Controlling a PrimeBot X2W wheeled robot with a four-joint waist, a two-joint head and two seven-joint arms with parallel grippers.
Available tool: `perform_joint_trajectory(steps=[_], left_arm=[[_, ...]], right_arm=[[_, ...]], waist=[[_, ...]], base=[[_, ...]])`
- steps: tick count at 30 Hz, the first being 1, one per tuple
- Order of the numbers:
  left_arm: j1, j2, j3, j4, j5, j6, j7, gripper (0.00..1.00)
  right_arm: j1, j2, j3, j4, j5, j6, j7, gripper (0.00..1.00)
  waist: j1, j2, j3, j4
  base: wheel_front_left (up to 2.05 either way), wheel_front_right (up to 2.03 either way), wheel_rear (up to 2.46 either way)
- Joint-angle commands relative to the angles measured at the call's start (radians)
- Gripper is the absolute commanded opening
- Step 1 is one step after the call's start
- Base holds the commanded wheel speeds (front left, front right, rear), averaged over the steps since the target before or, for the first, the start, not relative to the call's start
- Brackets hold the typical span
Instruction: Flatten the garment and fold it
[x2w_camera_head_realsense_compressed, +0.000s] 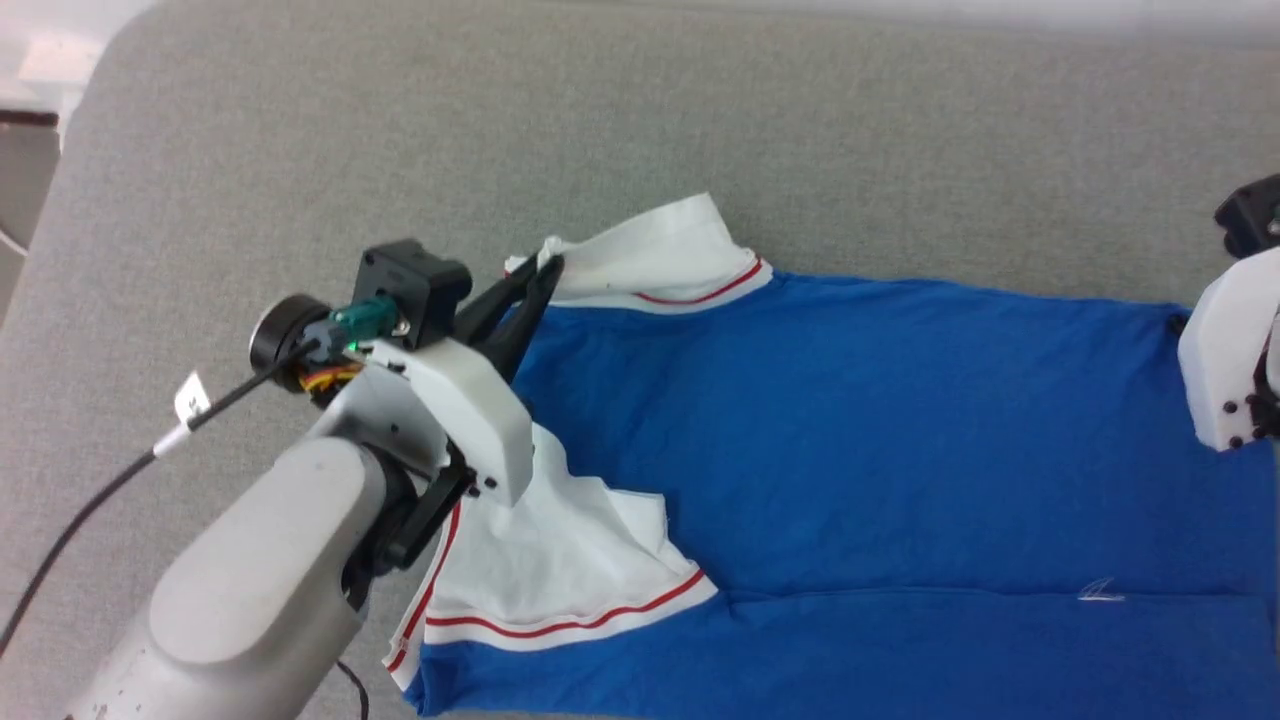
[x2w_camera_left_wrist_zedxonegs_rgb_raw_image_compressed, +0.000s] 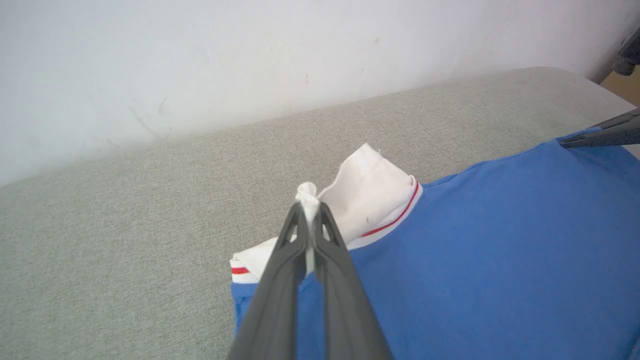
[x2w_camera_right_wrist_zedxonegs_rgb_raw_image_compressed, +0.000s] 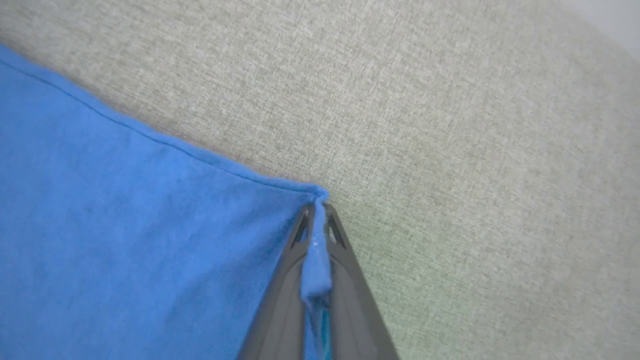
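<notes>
On the grey cloth surface (x2w_camera_head_realsense_compressed: 700, 120) before me, entry as follows.

Item: the garment (x2w_camera_head_realsense_compressed: 850, 430), blue, lying lengthwise across the surface, body mostly flat, plain side up; no lettering visible.
Far sleeve (x2w_camera_head_realsense_compressed: 670, 260): white, red-trimmed, bunched and raised off the cloth.
Near sleeve (x2w_camera_head_realsense_compressed: 560, 560): white, rumpled, lapped over the blue body.

My left claw (x2w_camera_left_wrist_zedxonegs_rgb_raw_image_compressed: 310, 207): pressed together on a small peak of the far sleeve's white fabric.
My right claw (x2w_camera_right_wrist_zedxonegs_rgb_raw_image_compressed: 316, 212): pinching the far hem corner, a strip of blue drawn down between the fingers.

Step in hand, as I judge it: both ends of the far edge are held, ready to be tensioned and laid over.

Handling notes:
- Draw the two claws apart along the edge first, gently, until the blue line between them runs straight.
- Lift both ends level; an uneven rise would skew the fold.
- The left pinch holds little cloth, and jersey knit stretches and slips, so pull slowly.
- Carry the edge low, so the body beneath does not drag.
- The near sleeve's rumple wants smoothing, or it will be trapped in the fold.
</notes>
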Motion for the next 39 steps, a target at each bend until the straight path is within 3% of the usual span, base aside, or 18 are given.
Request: perform_joint_trajectory(steps=[1,9,20,27,34,39], left_arm=[[0.029,0.003,0.006,0.002,-0.013,0.013,-0.012,0.0],[0.213,0.065,0.059,-0.079,-0.087,0.094,-0.024,0.0],[0.477,0.124,0.03,-0.181,-0.148,0.179,0.009,0.0],[0.542,0.14,0.017,-0.141,-0.176,0.18,0.021,0.0],[0.553,0.165,-0.021,-0.077,-0.177,0.17,0.087,0.0],[0.536,0.153,-0.055,-0.034,-0.172,0.148,0.122,0.0]], right_arm=[[0.021,0.006,0.01,-0.002,0.01,-0.001,-0.021,0.0],[0.139,0.001,-0.016,-0.087,0.035,-0.001,-0.157,0.0],[0.421,0.006,-0.127,-0.233,0.039,-0.001,-0.18,0.0],[0.553,0.021,-0.178,-0.317,0.02,-0.001,-0.137,0.0],[0.601,0.007,-0.132,-0.358,-0.005,-0.001,-0.087,0.0],[0.6,-0.014,-0.087,-0.33,-0.037,-0.001,-0.087,0.0]], waist=[[-0.0001,0.0,-0.048,-0.019],[-0.0001,0.0,-0.174,-0.048],[-0.0001,0.0,-0.242,-0.055],[-0.0001,0.0,-0.244,-0.05],[-0.0001,0.0,-0.244,-0.048],[-0.0001,0.0,-0.242,-0.042]], base=[[0.0,0.0,0.0],[0.0,0.0,0.0],[0.0,0.0,0.0],[0.0,0.0,0.0],[0.0,0.0,0.0],[0.0,0.0,0.0]])
